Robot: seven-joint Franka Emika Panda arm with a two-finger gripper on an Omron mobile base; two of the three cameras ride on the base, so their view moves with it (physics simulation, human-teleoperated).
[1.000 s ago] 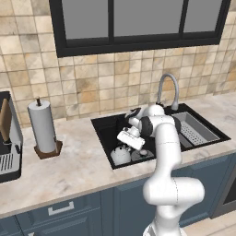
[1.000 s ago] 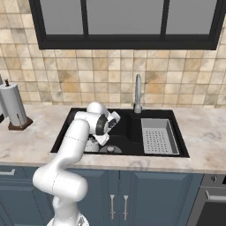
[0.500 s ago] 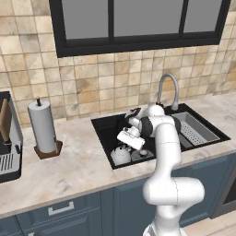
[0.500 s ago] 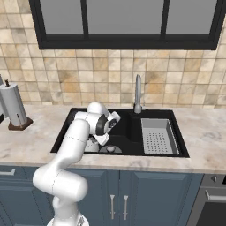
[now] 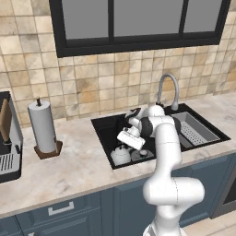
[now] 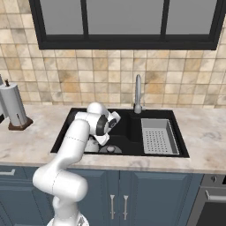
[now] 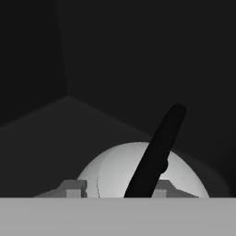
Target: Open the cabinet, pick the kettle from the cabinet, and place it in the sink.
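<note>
Kettle [image 5: 120, 155], one, resting in sink [image 5: 102, 127] basin; one faucet [image 5: 167, 90] behind; jaws just above it, gap impossible to tell.

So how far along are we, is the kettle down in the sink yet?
Nearly done. The kettle sits on the floor of the sink, near its front left corner, so the cabinet and carrying steps look finished. The claw hangs just above it; whether it has let go I can't tell. Left: release if needed and lift clear.

A light marbled countertop [image 5: 78, 168] carries the items. A white paper towel roll [image 5: 42, 126] stands upright on a brown base. The black sink [image 5: 103, 130] is recessed; the kettle [image 5: 120, 155] rests inside it.
</note>
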